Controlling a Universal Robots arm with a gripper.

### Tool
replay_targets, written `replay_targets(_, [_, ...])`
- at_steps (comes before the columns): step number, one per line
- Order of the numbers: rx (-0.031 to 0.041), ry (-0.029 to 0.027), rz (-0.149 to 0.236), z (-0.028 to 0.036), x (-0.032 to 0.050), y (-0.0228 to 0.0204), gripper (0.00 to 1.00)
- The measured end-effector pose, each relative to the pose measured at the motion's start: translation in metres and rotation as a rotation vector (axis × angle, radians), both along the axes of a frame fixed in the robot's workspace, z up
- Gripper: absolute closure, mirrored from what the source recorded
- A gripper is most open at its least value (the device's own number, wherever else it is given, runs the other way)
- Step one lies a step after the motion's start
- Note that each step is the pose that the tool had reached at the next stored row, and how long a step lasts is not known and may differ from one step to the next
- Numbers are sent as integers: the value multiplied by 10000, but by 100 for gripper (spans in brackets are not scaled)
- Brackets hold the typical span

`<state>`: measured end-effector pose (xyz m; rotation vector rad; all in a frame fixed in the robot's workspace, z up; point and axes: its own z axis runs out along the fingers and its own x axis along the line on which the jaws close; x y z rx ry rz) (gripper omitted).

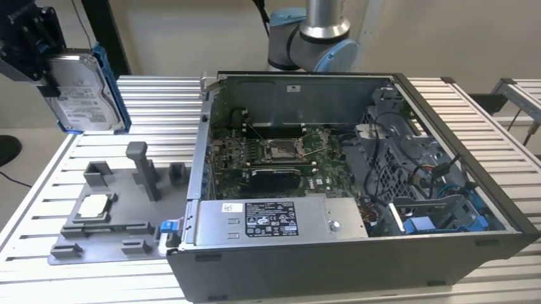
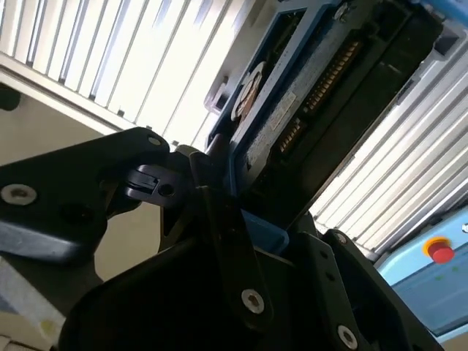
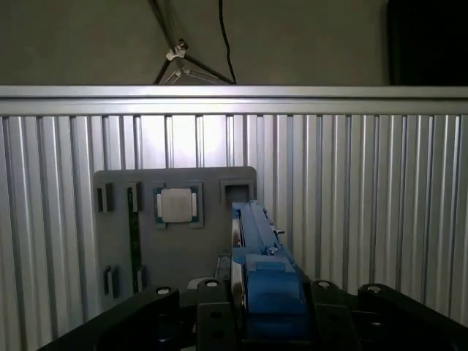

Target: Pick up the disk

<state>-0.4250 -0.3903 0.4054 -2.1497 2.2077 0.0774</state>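
In the exterior view, the black gripper [image 1: 47,60] hangs high at the exterior view's far left. Its fingers are clamped on the upper end of the disk [image 1: 85,95], a flat silver-grey metal hard drive with a white printed label and a blue plastic bracket round its edge. The disk hangs nearly upright in the air, clear of the ribbed aluminium table [image 1: 152,104]. Below it, nearer the camera, lies a grey moulded fixture plate [image 1: 118,218] with upright pegs, and a small square silver chip [image 1: 93,206] sits in one of its pockets. To the exterior view's right stands an open grey computer case [image 1: 338,266], showing its green board, cables and a grey box with a black label [image 1: 279,218]. The silver and light-blue arm base [image 1: 315,38] rises behind the case.

In the second wrist view, the black jointed fingers [image 2: 212,183] grip the disk [image 2: 307,95] edge-on, with the blue bracket and a row of gold contacts showing. A red button [image 2: 439,252] sits on a pale blue unit beyond the table.

In the first wrist view, the disk's blue edge [image 3: 265,281] stands between the gripper's black links. Past it lie the fixture plate [image 3: 175,256] and the chip [image 3: 176,205].
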Motion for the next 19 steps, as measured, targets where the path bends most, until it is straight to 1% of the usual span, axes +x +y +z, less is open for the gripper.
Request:
replay_targets(15, [0, 3, -1, 678, 0, 0, 100])
replay_targets(16, [0, 3, -1, 690, 0, 0, 100])
replay_targets(19, [0, 5, 0, 695, -1, 0, 100])
